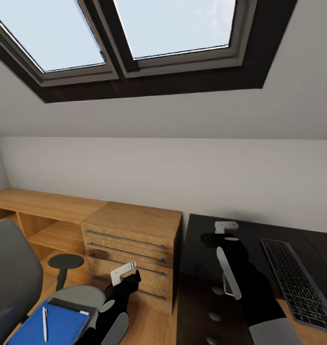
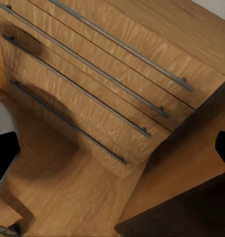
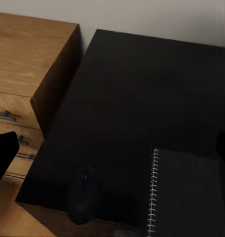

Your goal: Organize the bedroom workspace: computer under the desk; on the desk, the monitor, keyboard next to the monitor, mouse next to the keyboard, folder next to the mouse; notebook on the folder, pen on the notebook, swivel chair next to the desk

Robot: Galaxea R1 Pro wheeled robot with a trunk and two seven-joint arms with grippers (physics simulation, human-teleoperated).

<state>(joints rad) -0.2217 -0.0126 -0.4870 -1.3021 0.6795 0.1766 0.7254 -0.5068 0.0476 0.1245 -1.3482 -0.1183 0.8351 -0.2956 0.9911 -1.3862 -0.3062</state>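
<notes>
Pen (image 1: 44, 324) lies lengthwise along the folder (image 1: 58, 328), pointing away; both arms' jaws spread, empty.

Head view: bright, even daylight from two dark-framed skylights (image 1: 134, 33) overhead; pale sky, no glare. White sloped ceiling evenly lit. Straight lines stay straight out to the frame edges. Render slightly soft, faint compression blocking.

Left wrist view: light-wood drawer chest (image 2: 117, 74) warmly lit; soft diffuse shadows on light wood floor (image 2: 67, 192).

Right wrist view: black matte desk top (image 3: 142, 108) dim, low contrast; small dark rounded mouse (image 3: 83, 197) barely separates from it.
</notes>
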